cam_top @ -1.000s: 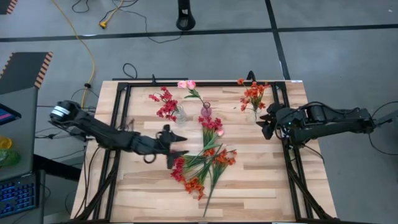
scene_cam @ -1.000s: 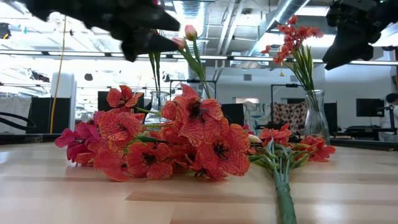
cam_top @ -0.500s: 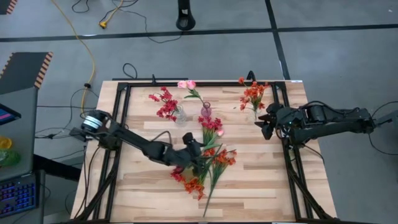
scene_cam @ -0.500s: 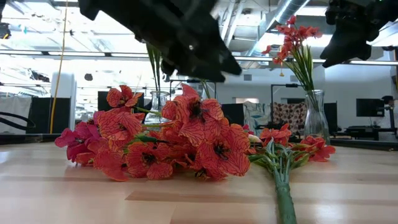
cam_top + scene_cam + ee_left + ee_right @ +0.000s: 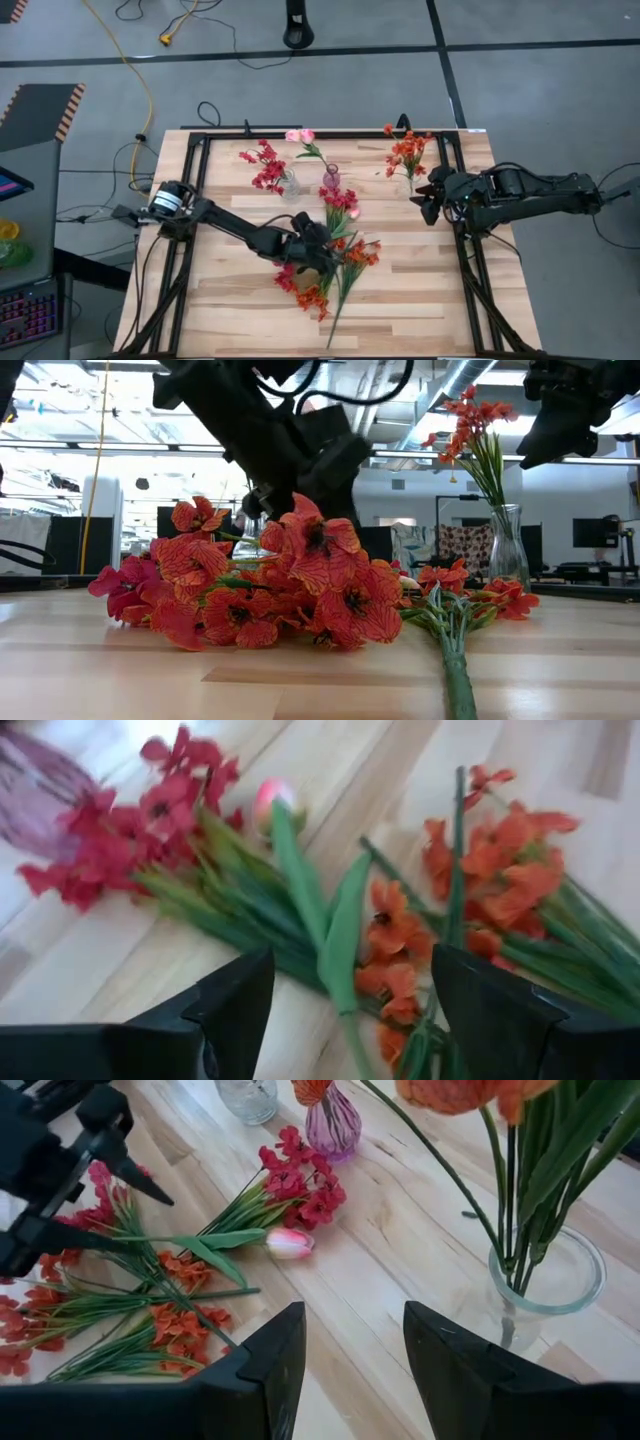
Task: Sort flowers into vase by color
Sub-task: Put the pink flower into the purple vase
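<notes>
Flowers (image 5: 330, 262) look light, floppy, tangled, so I'd pinch one green stem, not the blossoms; pile lies mid-table, near side of the vases (image 5: 331, 178); left gripper (image 5: 322, 243) spread wide just over the stems; right gripper (image 5: 430, 196) parted, empty, by the far-right vase

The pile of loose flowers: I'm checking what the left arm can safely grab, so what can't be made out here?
- High view: the left gripper covers part of the flower pile; which stem lies under it is hidden.
- Left wrist view: the flowers are blurred, and the fingers hide the nearest stems.
- Low view: front blossoms hide the stems behind.
- Right wrist view: the orange blossoms in the clear vase are cut off by the edge.
</notes>
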You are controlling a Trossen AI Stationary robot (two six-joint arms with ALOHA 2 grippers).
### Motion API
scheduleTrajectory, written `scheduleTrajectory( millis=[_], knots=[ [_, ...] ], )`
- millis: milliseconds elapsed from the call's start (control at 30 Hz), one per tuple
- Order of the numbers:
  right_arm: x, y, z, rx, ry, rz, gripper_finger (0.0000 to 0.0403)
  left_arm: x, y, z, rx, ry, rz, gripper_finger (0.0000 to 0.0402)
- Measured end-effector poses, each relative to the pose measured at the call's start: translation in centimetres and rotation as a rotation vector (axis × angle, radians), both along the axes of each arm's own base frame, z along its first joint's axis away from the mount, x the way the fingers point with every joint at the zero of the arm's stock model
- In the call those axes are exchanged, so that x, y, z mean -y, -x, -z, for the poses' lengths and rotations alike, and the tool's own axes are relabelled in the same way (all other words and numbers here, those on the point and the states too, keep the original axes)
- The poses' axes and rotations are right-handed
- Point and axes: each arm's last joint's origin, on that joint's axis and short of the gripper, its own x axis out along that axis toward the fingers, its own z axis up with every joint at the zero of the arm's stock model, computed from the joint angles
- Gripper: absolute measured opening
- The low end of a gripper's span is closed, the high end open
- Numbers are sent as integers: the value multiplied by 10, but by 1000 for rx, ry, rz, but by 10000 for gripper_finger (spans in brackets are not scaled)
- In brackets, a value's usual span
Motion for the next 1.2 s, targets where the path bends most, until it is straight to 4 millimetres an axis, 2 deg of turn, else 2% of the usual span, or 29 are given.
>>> scheduleTrajectory(
  millis=[333, 467, 700, 833, 1000, 1200],
  knots=[
    [0, 0, 0, 1, 1, 0, 195, -4, 1, 2, -32, 40, 16, 251],
    [0, 0, 0, 2, 0, 0, 195, -6, -1, 8, -45, 101, 14, 224],
    [0, 0, 0, 1, 0, -1, 195, -9, -2, 16, -65, 94, -9, 171],
    [-1, 0, 0, 1, 1, -7, 195, -13, -3, 20, -68, 100, -24, 151],
    [-1, 0, 0, 2, 0, -7, 195, -17, -5, 34, -97, 152, -38, 134],
    [-1, 0, 0, 2, 1, -13, 195, -17, -7, 33, -78, 136, -46, 105]
  ],
)
